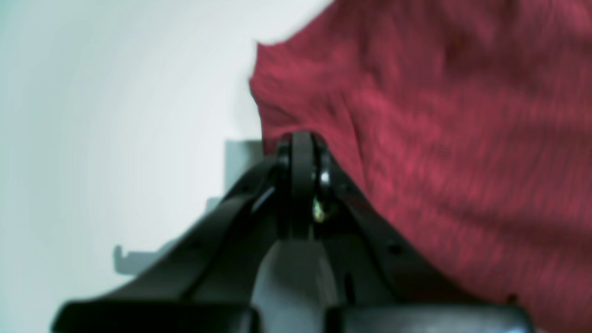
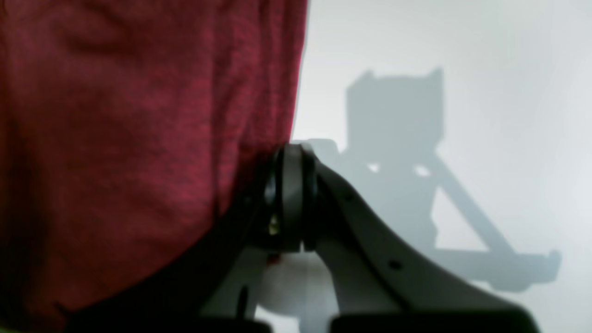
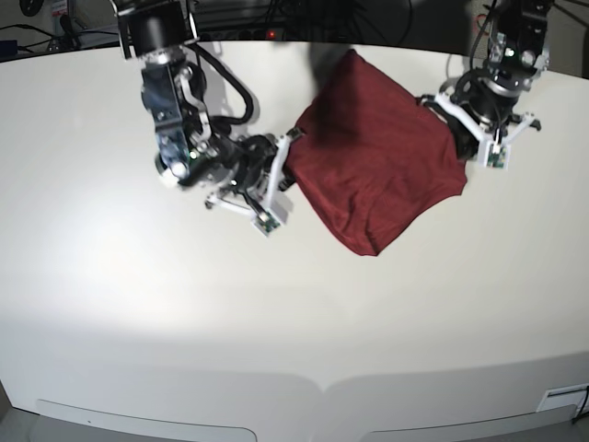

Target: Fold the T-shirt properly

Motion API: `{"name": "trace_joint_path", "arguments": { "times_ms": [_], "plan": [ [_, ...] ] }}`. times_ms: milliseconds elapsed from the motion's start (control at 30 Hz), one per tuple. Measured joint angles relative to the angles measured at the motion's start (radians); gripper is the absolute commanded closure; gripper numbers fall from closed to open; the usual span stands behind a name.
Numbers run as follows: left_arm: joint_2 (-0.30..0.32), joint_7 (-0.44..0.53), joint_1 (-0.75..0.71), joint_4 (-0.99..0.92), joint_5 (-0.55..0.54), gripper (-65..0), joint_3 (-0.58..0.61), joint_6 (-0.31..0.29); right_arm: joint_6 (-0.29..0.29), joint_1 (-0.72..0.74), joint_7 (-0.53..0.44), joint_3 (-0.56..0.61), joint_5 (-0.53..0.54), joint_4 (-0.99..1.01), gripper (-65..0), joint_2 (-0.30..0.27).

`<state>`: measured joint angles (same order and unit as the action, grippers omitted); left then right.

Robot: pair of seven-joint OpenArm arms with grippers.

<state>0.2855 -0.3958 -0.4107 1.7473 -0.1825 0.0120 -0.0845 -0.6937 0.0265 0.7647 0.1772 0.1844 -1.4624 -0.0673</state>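
Observation:
The dark red T-shirt (image 3: 377, 166) hangs stretched between my two grippers above the white table (image 3: 184, 322), its lower part sagging to a point toward the front. On the left of the base view, my right gripper (image 3: 293, 164) is shut on the shirt's left edge. Seen from the right wrist, those fingertips (image 2: 291, 155) pinch the T-shirt (image 2: 115, 138) at its border. My left gripper (image 3: 449, 131), on the right, is shut on the opposite edge. From the left wrist, its closed fingertips (image 1: 303, 141) bite into the T-shirt (image 1: 439, 138) near a corner.
Cables and dark equipment (image 3: 276, 18) line the table's far edge. The table's curved front edge (image 3: 322, 382) runs along the bottom of the base view. Both arms' shadows fall on the white surface.

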Motion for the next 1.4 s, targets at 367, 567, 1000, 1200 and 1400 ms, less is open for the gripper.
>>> {"name": "trace_joint_path", "arguments": {
  "times_ms": [367,567,1000,1200,1400],
  "plan": [
    [0.002,0.0,0.113,-0.077,-0.021,0.0,0.001,-0.001,0.0,-0.202,-0.031,0.0,-0.001,-0.171,0.0,-0.011],
    [0.007,0.0,0.116,-0.081,-0.021,0.0,0.001,0.002,0.001,-0.292,-0.142,0.0,0.002,-0.178,0.0,-0.005],
    [0.107,-0.024,0.116,-0.081,-0.028,0.0,0.001,0.002,0.002,-0.34,-0.147,-0.001,-0.103,-0.177,0.0,0.19],
    [0.19,-0.024,0.112,-0.077,-0.131,0.0,0.001,0.071,0.001,-0.321,-0.143,-0.018,-0.153,-0.195,0.0,0.172],
    [0.246,-0.017,0.031,0.056,-0.172,0.0,0.002,0.09,0.0,-0.322,-0.114,-0.134,-0.152,-0.373,0.0,0.17]
  ]
}}
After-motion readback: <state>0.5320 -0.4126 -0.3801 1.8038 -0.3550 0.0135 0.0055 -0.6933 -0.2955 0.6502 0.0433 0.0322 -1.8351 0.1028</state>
